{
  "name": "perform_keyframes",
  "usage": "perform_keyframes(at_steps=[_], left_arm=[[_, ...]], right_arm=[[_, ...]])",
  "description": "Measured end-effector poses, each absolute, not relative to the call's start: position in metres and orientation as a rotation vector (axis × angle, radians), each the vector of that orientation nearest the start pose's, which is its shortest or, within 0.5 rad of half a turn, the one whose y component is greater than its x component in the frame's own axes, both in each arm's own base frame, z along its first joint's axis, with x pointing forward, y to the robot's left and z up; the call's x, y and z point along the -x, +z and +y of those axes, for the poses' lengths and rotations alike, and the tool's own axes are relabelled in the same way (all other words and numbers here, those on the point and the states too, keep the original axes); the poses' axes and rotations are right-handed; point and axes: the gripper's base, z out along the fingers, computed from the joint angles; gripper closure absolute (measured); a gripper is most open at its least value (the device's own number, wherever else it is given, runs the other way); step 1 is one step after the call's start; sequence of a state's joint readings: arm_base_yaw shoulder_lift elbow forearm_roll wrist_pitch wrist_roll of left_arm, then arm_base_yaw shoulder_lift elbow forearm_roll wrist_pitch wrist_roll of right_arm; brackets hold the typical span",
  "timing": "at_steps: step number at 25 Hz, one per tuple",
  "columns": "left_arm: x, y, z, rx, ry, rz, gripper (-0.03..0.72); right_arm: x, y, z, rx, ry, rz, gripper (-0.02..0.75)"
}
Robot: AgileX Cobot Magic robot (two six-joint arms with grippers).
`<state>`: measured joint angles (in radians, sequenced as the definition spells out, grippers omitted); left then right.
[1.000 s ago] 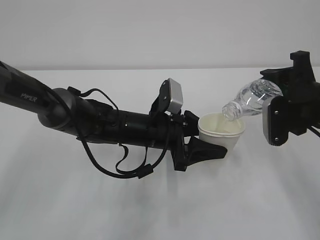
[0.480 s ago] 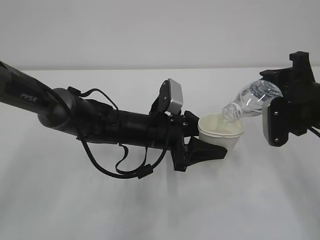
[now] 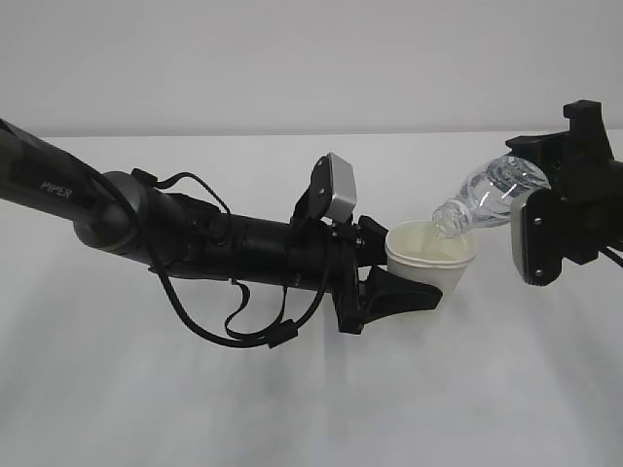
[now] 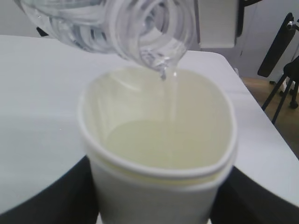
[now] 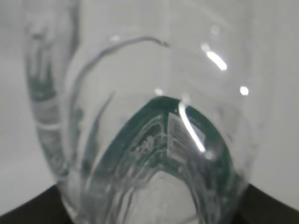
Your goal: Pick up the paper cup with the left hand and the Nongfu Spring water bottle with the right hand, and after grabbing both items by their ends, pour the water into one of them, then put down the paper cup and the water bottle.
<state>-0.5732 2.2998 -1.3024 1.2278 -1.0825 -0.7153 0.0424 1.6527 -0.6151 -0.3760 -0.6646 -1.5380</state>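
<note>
Above the white surface (image 3: 292,409), the left claw (image 3: 404,292) grips the paper cup (image 3: 431,255); the right claw (image 3: 555,209) holds the tilted Nongfu Spring water bottle (image 3: 487,199), pouring water (image 4: 174,100). Next: level the bottle, then set both down.

The left arm (image 3: 146,219) is a thick tube, matte black fading to dark grey at a rounded joint, with white "PIPER" lettering (image 3: 51,184) on the upper link near nine o'clock. Loose black cables (image 3: 229,326) loop above and below it, one carrying a small black clip at the bottom of its sag. A grey camera box (image 3: 340,188) with rounded corners stands on a black bracket near the wrist. The left hand (image 3: 389,292) is black, with wedge-shaped fingers tapering towards three o'clock. The right arm (image 3: 579,185) is a blocky black frame with a square post on top, a grey camera box (image 3: 531,238) showing small dark screw points at its face, and a thin black cable at its lower edge.
</note>
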Motion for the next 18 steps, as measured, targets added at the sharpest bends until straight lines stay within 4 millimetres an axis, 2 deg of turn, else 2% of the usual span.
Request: perform_keyframes(at_steps=[18], left_arm=[[-0.325, 0.1057, -0.2998, -1.312, -1.178, 1.412, 0.238]], right_arm=[[-0.3094, 0.1833, 0.0337, 1.717, -0.993, 1.045, 0.329]])
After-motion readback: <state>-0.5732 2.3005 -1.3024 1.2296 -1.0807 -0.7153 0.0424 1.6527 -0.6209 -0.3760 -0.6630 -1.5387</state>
